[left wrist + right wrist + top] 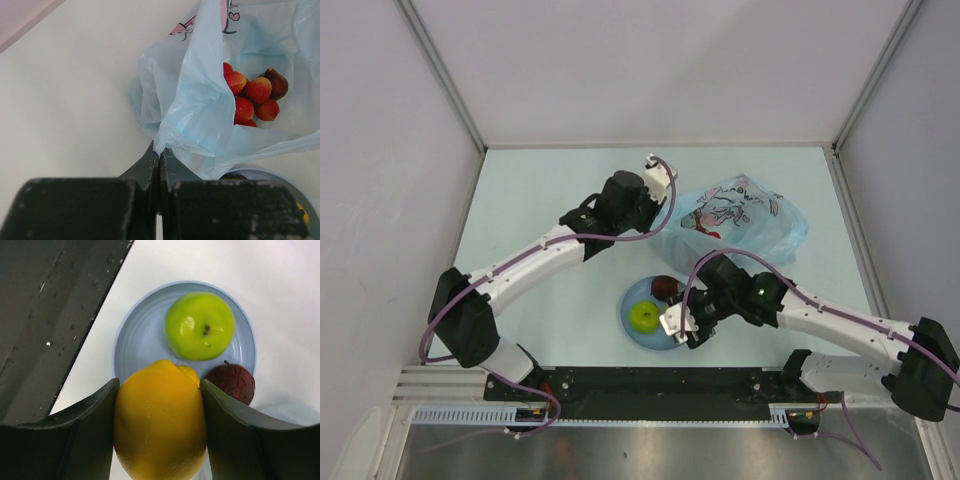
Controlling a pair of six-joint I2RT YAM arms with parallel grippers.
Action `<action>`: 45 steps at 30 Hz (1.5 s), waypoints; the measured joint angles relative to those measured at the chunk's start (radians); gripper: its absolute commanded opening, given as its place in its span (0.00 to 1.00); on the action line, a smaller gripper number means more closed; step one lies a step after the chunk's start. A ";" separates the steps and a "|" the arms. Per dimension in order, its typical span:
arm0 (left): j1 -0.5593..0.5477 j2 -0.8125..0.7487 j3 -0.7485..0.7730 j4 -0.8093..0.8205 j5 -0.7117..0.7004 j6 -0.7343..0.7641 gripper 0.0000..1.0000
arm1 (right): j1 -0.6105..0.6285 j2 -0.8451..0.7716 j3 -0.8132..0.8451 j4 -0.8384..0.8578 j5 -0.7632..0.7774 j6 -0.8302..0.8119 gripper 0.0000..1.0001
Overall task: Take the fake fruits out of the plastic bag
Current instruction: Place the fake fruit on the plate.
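Pale-blue, crinkly translucent bag point(195, 115) shows red bumpy fruits point(257, 90) inside.

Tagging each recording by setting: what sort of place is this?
Probably a lab robot cell, not a home: plain white panel walls enclose a pale table, and the left arm and right arm are mounted on a black rail at its near edge.

Bright, even light, soft shadows, sharp

Top view looks down from behind; close wrist views share the plate point(137, 347)
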 measured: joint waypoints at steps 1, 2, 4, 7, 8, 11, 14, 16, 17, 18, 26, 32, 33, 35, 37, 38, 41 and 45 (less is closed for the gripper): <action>0.000 0.000 -0.001 0.000 0.000 0.000 0.00 | 0.002 0.013 0.000 -0.001 -0.007 -0.023 0.00; 0.000 0.000 -0.004 0.000 0.000 0.000 0.00 | 0.002 0.026 -0.002 -0.002 -0.013 -0.046 0.00; 0.000 0.000 -0.006 0.000 0.000 0.000 0.00 | 0.003 0.043 -0.016 0.004 -0.021 -0.087 0.00; 0.000 0.000 -0.006 0.000 0.000 0.000 0.00 | 0.003 0.058 -0.067 0.026 -0.024 -0.133 0.00; 0.000 0.000 -0.006 0.000 0.000 0.000 0.00 | 0.003 0.065 -0.085 0.033 -0.024 -0.145 0.00; 0.000 0.000 -0.006 0.000 0.008 0.000 0.00 | -0.005 0.085 -0.131 0.072 -0.024 -0.181 0.00; 0.000 0.000 -0.006 -0.002 0.026 0.000 0.00 | -0.020 0.108 -0.151 0.114 -0.023 -0.206 0.00; 0.000 0.000 -0.006 -0.002 0.034 -0.001 0.00 | -0.031 0.121 -0.151 0.143 -0.021 -0.216 0.04; 0.000 0.000 -0.008 -0.002 0.040 -0.001 0.00 | -0.037 0.126 -0.151 0.158 -0.021 -0.223 0.07; 0.000 0.000 -0.010 -0.004 0.047 -0.001 0.00 | -0.043 0.130 -0.151 0.170 -0.021 -0.229 0.19; 0.000 -0.003 -0.027 -0.024 0.090 0.000 0.00 | -0.086 0.156 -0.151 0.189 -0.016 -0.290 0.73; 0.000 -0.013 -0.035 -0.024 0.089 0.000 0.00 | -0.108 0.149 -0.151 0.185 -0.004 -0.311 0.89; 0.000 -0.014 -0.037 -0.024 0.090 0.000 0.00 | -0.110 0.143 -0.151 0.183 -0.001 -0.313 0.90; 0.000 -0.015 -0.041 -0.024 0.090 0.000 0.01 | -0.114 0.123 -0.152 0.176 0.009 -0.312 0.91; 0.000 -0.015 -0.044 -0.025 0.090 0.001 0.00 | -0.122 0.084 -0.153 0.168 0.020 -0.308 0.93; 0.000 -0.015 -0.044 -0.025 0.091 0.002 0.00 | -0.127 0.054 -0.154 0.164 0.026 -0.301 0.94; 0.000 -0.014 -0.042 -0.035 0.105 0.019 0.00 | -0.155 -0.032 -0.154 0.159 0.039 -0.282 0.99; 0.000 0.037 0.033 -0.122 0.132 0.082 0.00 | -0.204 -0.175 -0.154 0.142 0.042 -0.252 1.00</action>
